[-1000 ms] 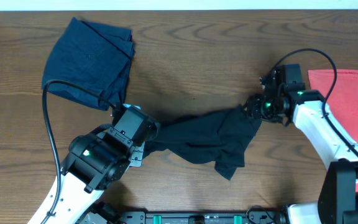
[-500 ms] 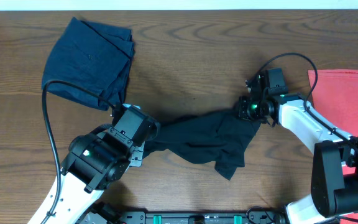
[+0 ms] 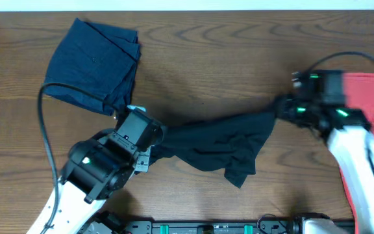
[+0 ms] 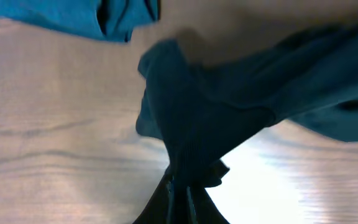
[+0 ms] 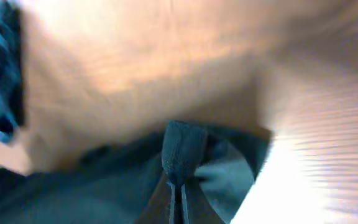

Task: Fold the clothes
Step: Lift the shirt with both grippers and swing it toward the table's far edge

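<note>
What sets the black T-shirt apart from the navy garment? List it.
Hold: the black T-shirt is pinched at both ends by the left gripper and right gripper; the navy garment is untouched. Pose: the black T-shirt is stretched and bunched mid-table; the navy garment lies loosely folded at the far left. Both are soft cloth on the wooden table.

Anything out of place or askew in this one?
The black T-shirt is not flat: it is stretched, bunched and twisted, between the left gripper and the right gripper, with a loose flap trailing toward the near table edge.
</note>
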Controlling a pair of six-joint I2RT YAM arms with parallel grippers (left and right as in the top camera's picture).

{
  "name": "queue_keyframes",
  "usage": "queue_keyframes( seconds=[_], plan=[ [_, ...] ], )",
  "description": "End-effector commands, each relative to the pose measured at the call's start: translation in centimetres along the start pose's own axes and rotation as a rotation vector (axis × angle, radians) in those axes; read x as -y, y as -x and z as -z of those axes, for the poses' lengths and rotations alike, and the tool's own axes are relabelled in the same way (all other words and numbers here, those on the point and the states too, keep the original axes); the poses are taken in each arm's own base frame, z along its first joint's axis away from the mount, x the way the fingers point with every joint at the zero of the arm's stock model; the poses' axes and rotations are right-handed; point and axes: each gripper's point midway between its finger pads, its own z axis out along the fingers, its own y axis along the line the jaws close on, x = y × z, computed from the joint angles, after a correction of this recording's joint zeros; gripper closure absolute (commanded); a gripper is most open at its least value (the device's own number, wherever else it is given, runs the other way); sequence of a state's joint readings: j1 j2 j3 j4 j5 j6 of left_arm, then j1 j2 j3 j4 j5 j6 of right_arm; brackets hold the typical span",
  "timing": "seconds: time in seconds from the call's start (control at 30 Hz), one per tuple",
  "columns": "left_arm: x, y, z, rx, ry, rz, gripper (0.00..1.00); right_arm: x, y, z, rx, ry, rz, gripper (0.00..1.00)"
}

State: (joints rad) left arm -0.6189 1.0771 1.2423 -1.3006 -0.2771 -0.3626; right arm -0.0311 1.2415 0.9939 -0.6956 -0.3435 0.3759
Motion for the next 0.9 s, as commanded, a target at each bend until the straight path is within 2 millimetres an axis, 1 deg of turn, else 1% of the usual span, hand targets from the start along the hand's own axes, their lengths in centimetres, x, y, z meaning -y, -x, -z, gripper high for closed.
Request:
queue_keyframes(
  seconds=[0.0,0.1,0.17,0.23,0.27,0.33,0.43,0.57,0.7,0.77,0.8,0.87],
  plan=[
    [-0.5,2.7,2.8,0.114,-0.017,0.034,0.94,-0.4,1.9,4.7,0.144,-0.008,0.024,0.99],
    [-0.3,4.0,4.8,0.171,-0.057,0.042,0.94,-0.4,1.9,8.0,0.219,-0.007,0.019,0.99],
    [-0.1,4.9,6.5,0.213,-0.093,0.018,0.94,-0.5,1.9,10.2,0.268,-0.008,0.014,0.99],
    [-0.6,5.8,8.8,0.265,-0.112,0.017,0.94,-0.9,2.0,12.6,0.314,-0.011,0.007,0.99],
    [-0.8,6.3,10.0,0.296,-0.123,0.020,0.94,-1.2,2.0,14.1,0.336,-0.013,0.007,0.99],
    [-1.5,7.4,13.2,0.379,-0.153,0.032,0.94,-2.2,2.3,17.0,0.375,-0.014,0.016,0.99],
    [-2.8,8.3,17.9,0.500,-0.192,0.033,0.94,-3.9,2.8,21.5,0.436,-0.019,0.041,0.99],
    [-4.8,8.7,23.6,0.649,-0.230,0.041,0.94,-5.9,3.7,27.4,0.530,-0.050,0.057,0.99],
    [-6.1,8.8,28.7,0.799,-0.294,0.050,0.94,-8.3,4.3,32.4,0.617,-0.033,0.083,0.99],
    [-6.6,8.6,30.6,0.856,-0.320,0.047,0.94,-9.2,4.4,34.3,0.648,-0.024,0.095,0.99],
    [-6.9,8.3,31.1,0.869,-0.323,0.052,0.94,-9.5,4.4,35.0,0.655,-0.022,0.097,0.99],
    [-7.2,7.7,31.0,0.855,-0.318,0.048,0.94,-9.6,4.2,35.5,0.647,-0.029,0.093,0.99]
  ],
)
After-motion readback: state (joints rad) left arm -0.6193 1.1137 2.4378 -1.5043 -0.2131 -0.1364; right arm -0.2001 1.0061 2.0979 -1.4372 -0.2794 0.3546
